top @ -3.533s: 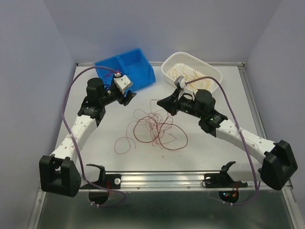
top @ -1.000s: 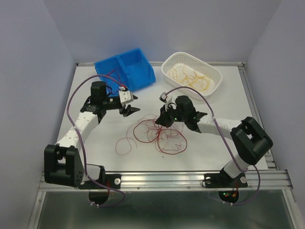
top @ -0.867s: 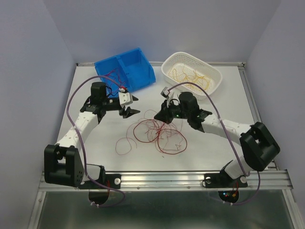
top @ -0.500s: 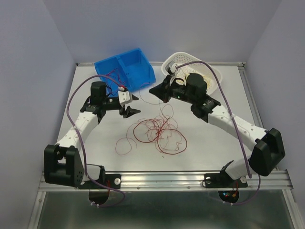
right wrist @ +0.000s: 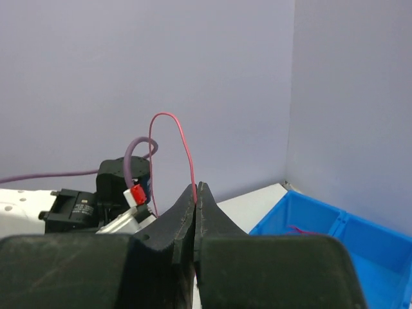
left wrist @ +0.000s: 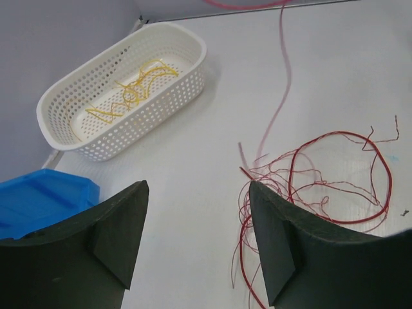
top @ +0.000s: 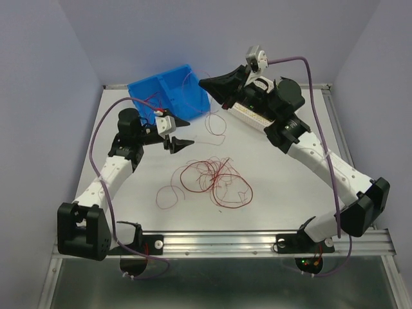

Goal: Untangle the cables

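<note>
A tangle of dark red wires (top: 215, 180) lies on the white table; it also shows in the left wrist view (left wrist: 322, 174). My right gripper (top: 205, 84) is raised high beside the blue bin and is shut on one dark red wire (right wrist: 183, 138). That wire hangs down in loose loops (top: 215, 125) towards the tangle and shows as a pink strand (left wrist: 283, 77) in the left wrist view. My left gripper (top: 183, 143) is open and empty, well above the table, behind and left of the tangle (left wrist: 196, 193). Yellow-orange wires (left wrist: 132, 90) lie in the white basket.
The blue bin (top: 190, 106) stands at the back left with a few red wires (top: 151, 100) in it; it shows in the right wrist view (right wrist: 322, 232). The white perforated basket (left wrist: 193, 51) stands at the back right, mostly hidden behind the right arm in the top view.
My right gripper has gone from the tangle up and back towards the blue bin, drawing one red wire out with it. The left gripper has stayed nearly in place.
</note>
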